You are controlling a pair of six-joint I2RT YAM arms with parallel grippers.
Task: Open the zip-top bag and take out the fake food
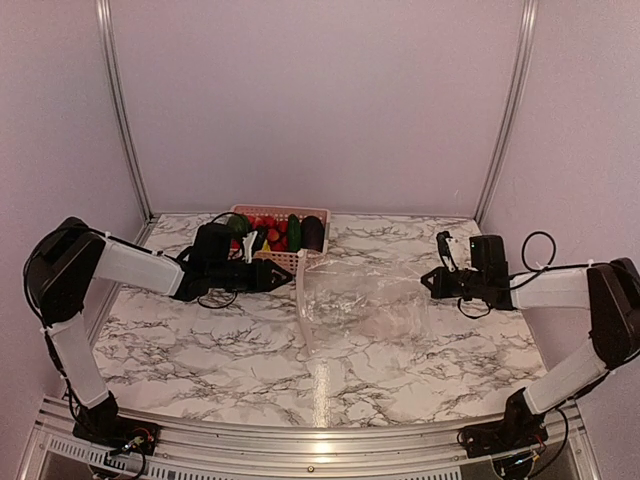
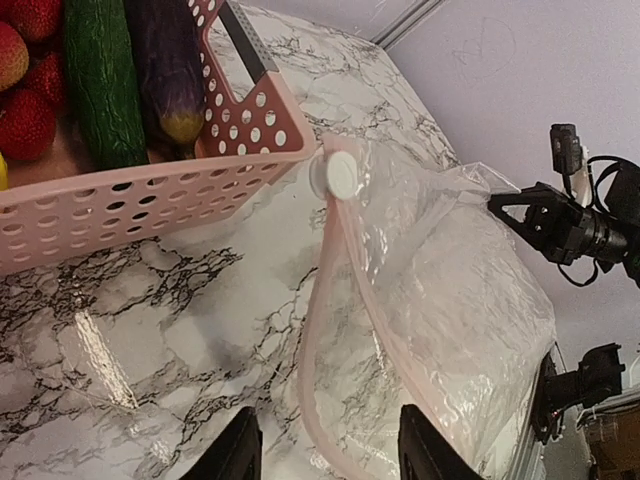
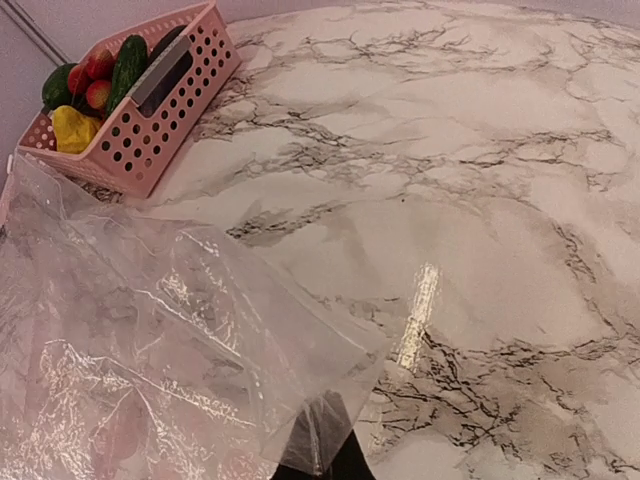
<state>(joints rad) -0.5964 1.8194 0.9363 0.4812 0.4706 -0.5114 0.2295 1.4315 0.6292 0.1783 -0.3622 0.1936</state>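
**A:** Start nearest. What are the tools doing?

**B:** The right tool (image 3: 320, 455) is clenched on a corner of the zip-top bag (image 1: 365, 305). The left tool (image 2: 328, 445) is released, with its fingers apart. The bag's pink zip strip (image 2: 335, 300) runs between them, and it seems to touch neither.

**A:** And the bag itself?

**B:** It's spread out between the two tools, one corner held up off the worktop by the right one, with the zip edge toward the left one. I see nothing inside it.

**A:** Where is the fake food (image 2: 100, 80)?

**B:** Farther back, in the pink basket (image 2: 150, 200), which sits just beside the far end of the strip. There's a cucumber, an eggplant and some red fruits.

**A:** Which step is this, then?

**B:** I'd say the emptying is done, or nearly. The next move is to check the folds for a hidden piece. Then the right tool should let go of the corner without dragging the bag.
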